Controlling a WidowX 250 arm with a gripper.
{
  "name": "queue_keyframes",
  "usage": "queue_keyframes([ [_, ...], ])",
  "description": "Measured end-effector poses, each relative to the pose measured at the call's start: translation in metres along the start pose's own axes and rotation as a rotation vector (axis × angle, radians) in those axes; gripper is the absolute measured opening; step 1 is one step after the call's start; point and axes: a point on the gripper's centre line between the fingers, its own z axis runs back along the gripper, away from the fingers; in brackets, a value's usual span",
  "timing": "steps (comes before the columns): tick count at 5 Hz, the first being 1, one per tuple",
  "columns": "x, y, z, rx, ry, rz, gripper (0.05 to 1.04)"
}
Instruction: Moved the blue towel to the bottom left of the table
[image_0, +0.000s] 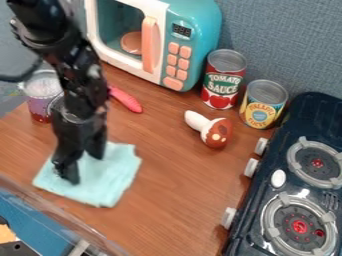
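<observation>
Pale blue cloth towel (110, 182): it lies spread, edges slightly uneven, on the lower left part of the brown wood-grain table (177, 210), its left corner near the front edge. Your target zone appears not yet met: the towel still has to go further left.

Left to right, you have first a clear and purple cylindrical container (41, 102), upright, partly behind the arm and beyond the cloth.

Next, your black two-finger gripper (84, 169) hangs over the towel, pointing down. Its claw is released: the fingers stand apart, with cloth visible between them. That low, upright posture suits pinching or letting go of thin fabric; whether the tips press on it, you cannot tell. In my judgement, gripping the towel and shifting it left is your next move.

A pink ridged handle (126, 99) lies beyond, before the teal and white toy microwave (196, 32), which stands at the back, out of the towel's way.

The brown and white toy mushroom (217, 132) rests on its side, well apart from the cloth. Behind it, the red-labelled metal can (223, 80) and the yellow-labelled metal can (263, 104) stand upright on stable bases. The dark toy stove (294, 187) bounds your right side.
</observation>
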Motion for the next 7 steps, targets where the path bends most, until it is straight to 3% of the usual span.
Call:
queue_keyframes([
  [2, 0.038, -0.005, 0.004, -0.002, -0.048, 0.095, 0.999],
  [4, 0.032, -0.007, 0.016, -0.024, -0.07, 0.06, 0.999],
  [6, 0.021, -0.003, 0.067, -0.129, -0.069, 0.037, 0.999],
  [7, 0.014, -0.004, 0.081, -0.17, -0.09, 0.033, 0.999],
])
